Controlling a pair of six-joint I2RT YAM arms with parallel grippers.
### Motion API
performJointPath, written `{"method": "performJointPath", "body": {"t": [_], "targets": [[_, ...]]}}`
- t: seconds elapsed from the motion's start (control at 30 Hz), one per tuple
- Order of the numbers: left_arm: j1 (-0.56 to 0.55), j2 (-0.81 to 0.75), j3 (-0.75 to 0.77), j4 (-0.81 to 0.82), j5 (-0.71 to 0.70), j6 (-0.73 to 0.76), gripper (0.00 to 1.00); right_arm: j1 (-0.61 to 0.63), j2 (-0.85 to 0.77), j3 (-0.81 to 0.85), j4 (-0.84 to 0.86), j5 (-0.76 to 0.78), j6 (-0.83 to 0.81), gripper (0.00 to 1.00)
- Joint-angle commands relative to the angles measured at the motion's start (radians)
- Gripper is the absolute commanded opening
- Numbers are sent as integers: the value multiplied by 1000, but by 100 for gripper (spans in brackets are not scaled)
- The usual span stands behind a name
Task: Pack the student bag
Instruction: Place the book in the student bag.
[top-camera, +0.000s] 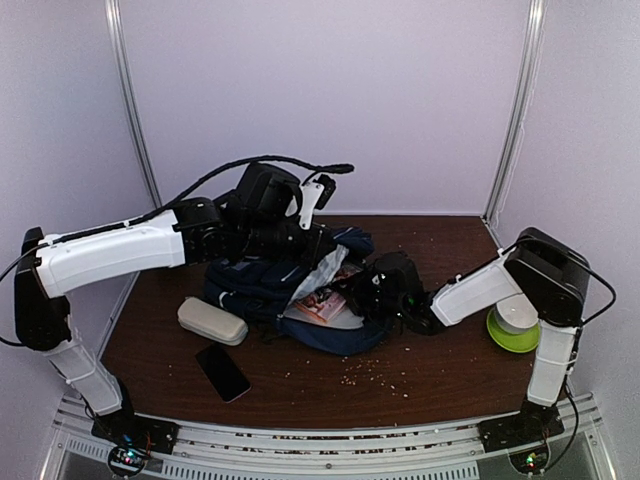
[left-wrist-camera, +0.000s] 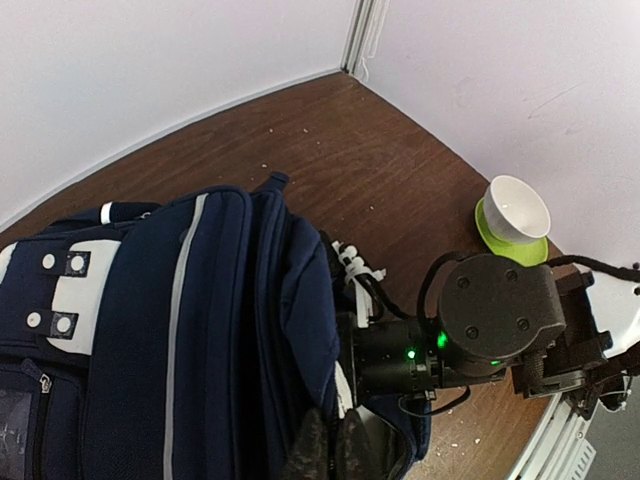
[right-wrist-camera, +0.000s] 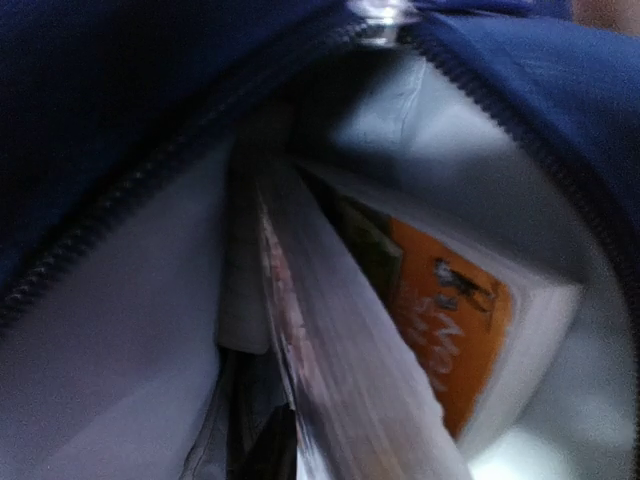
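One phone (top-camera: 222, 372), one student bag (left-wrist-camera: 200, 330); left tool (left-wrist-camera: 333, 450) pinches it, right tool's (top-camera: 372, 290) grip unclear

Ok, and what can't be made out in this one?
Right gripper: jaws buried in the student bag in the top view; the right wrist view is blurred, so open or shut is unclear.
Orange book: title blurred, cover half hidden by the nearer book, right wrist view.
Left gripper: fingertips dark against the dark bag near the bottom edge, left wrist view.
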Motion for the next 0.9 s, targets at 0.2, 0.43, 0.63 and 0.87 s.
{"method": "performJointPath", "body": {"t": [0.2,0.43,0.63,0.87], "targets": [[-4,-79,12,169,-30,-5,0,-3,-76,-12,-270,-8,-106,66],[-3,-67,-3,169,-52,1,0,-7,-188,-5,-461,1,-190,71],[-3,-59,-7,176,-43,1,0,-15,-219,-14,-533,8,-246,63],[-3,-55,-13,177,-16,-2,0,-17,-155,15,-461,-61,-228,26]]}}
